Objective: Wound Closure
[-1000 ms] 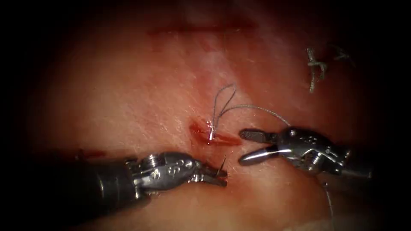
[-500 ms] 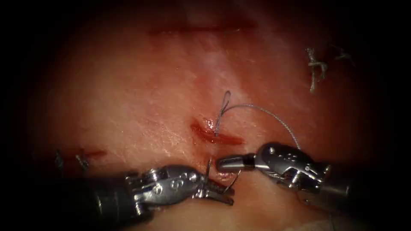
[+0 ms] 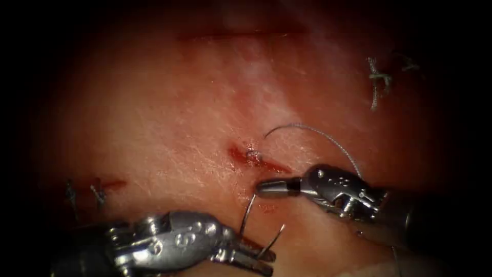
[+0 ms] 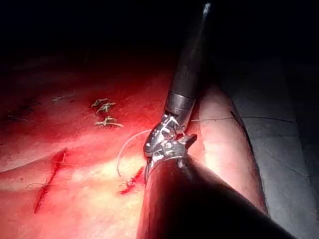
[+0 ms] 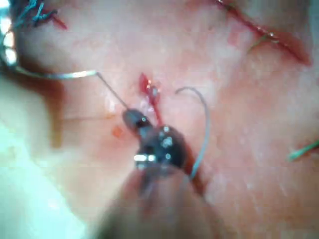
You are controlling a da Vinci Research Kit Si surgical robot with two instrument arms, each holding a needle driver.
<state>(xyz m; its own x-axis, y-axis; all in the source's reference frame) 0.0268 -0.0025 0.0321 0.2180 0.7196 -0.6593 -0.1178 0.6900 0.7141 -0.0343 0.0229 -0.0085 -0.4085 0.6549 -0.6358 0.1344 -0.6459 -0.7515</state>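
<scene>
Left tool clamps needle mid-curve, clear of tissue. Right tool jaws together on thread beside cut. Open tissue beyond.

Open tissue is lying left of and above the cut, offering the widest way in. Below the cut, room is running tight: the left gripper is clamping the needle mid-curve, out of the tissue, both ends rising toward the closed right gripper, which is holding the thread just off 1 end. The thread is arching across the right-hand approach. Cut ends are sitting well apart, far right.
</scene>
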